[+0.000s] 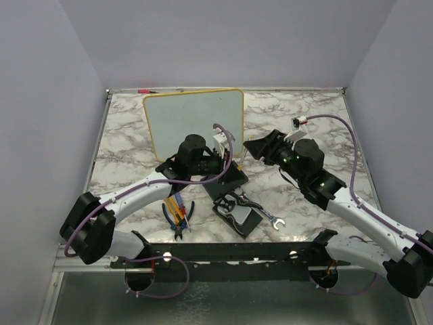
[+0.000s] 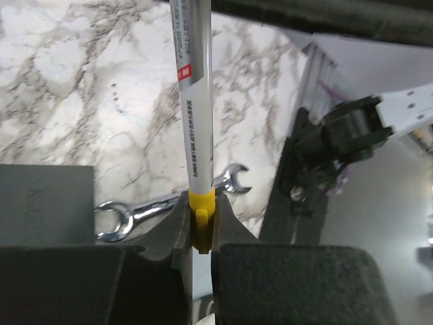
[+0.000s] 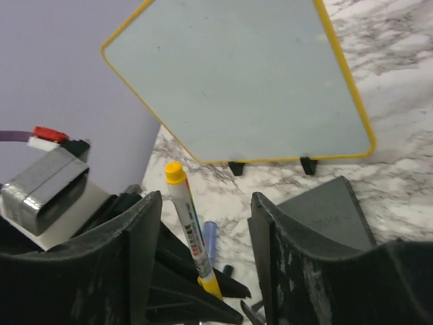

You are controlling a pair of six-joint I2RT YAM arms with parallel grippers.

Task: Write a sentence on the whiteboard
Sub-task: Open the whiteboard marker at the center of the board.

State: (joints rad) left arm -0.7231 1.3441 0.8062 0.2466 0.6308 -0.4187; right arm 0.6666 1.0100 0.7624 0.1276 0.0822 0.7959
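Observation:
The whiteboard (image 1: 193, 122) stands tilted at the back of the marble table, its yellow frame and black feet showing; in the right wrist view the whiteboard (image 3: 237, 81) is blank, so no sentence shows. My left gripper (image 2: 201, 227) is shut on the yellow end of a white marker (image 2: 196, 101) that sticks out from the jaws. My right gripper (image 3: 205, 203) is open, its fingers on either side of the marker (image 3: 186, 223) without touching it. From above, the left gripper (image 1: 230, 157) and right gripper (image 1: 254, 150) meet just in front of the board's right corner.
A black pad (image 1: 223, 177) lies under the left gripper. Pliers and coloured pens (image 1: 177, 211) lie front left. A black case with scissors (image 1: 237, 211) and a wrench (image 1: 267, 218) lie front centre. A blue pen (image 3: 208, 237) rests on the marble.

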